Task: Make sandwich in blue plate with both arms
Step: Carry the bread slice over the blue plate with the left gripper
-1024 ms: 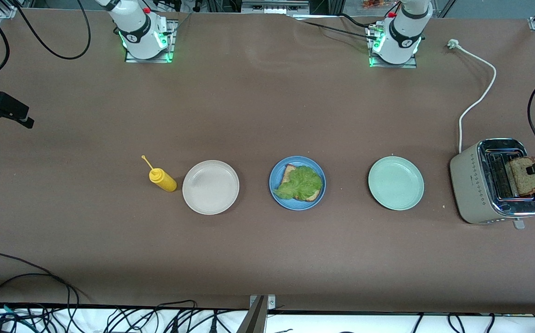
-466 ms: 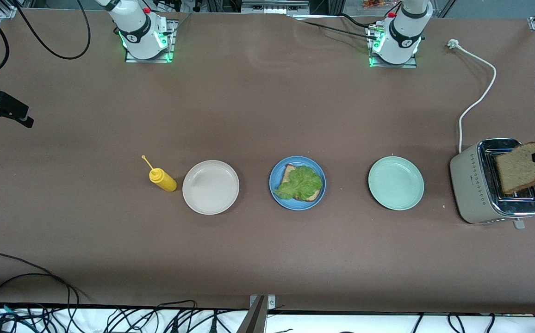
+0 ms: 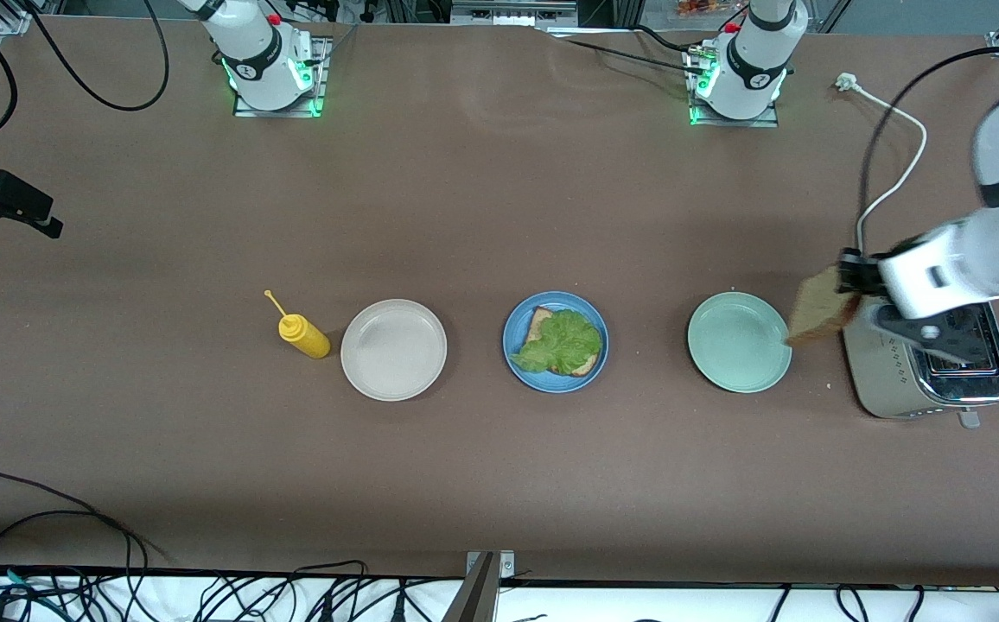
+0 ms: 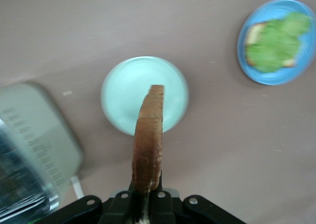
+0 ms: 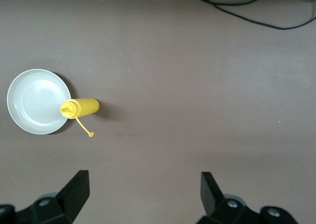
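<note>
The blue plate [image 3: 556,341] is sitting mid-table in a row of three, already carrying the lower bread slice [image 3: 539,325] with the lettuce leaf [image 3: 562,342] spread over it, so the sandwich is only lacking its top. The cream plate [image 3: 393,349] and yellow squeeze bottle [image 3: 302,335] are lying toward the right arm's end, the mint plate [image 3: 739,341] toward the left arm's end. The left hand [image 3: 852,278] is pinching the second bread slice [image 3: 819,309] by one edge, hanging it on edge over the gap between the toaster [image 3: 914,380] and the mint plate's rim, probably for a flat lay-down. The mint plate is lying along the way. The right hand [image 5: 143,189] is waiting spread wide, holding nothing, over bare table.
</note>
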Action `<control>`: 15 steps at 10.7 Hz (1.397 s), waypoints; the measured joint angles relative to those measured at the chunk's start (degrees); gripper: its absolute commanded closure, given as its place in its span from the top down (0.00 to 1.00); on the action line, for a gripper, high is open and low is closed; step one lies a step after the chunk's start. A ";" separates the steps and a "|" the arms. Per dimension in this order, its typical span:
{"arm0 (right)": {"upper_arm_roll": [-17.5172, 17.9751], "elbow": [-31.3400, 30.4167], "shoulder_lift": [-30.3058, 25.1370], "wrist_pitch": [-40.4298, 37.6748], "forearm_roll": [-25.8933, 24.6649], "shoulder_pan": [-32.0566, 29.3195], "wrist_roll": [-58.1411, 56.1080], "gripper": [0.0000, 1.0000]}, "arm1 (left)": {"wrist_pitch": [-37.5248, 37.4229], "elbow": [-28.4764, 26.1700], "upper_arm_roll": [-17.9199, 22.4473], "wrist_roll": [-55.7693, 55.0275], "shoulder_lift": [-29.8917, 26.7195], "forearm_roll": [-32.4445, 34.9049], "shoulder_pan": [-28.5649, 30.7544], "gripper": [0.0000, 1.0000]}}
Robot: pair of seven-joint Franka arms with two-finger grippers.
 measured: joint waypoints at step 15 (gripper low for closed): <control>-1.09 0.79 -0.06 -0.63 0.00 -0.02 0.04 1.00 | 3.92 -0.47 0.18 17.17 31.83 -62.54 -8.57 0.00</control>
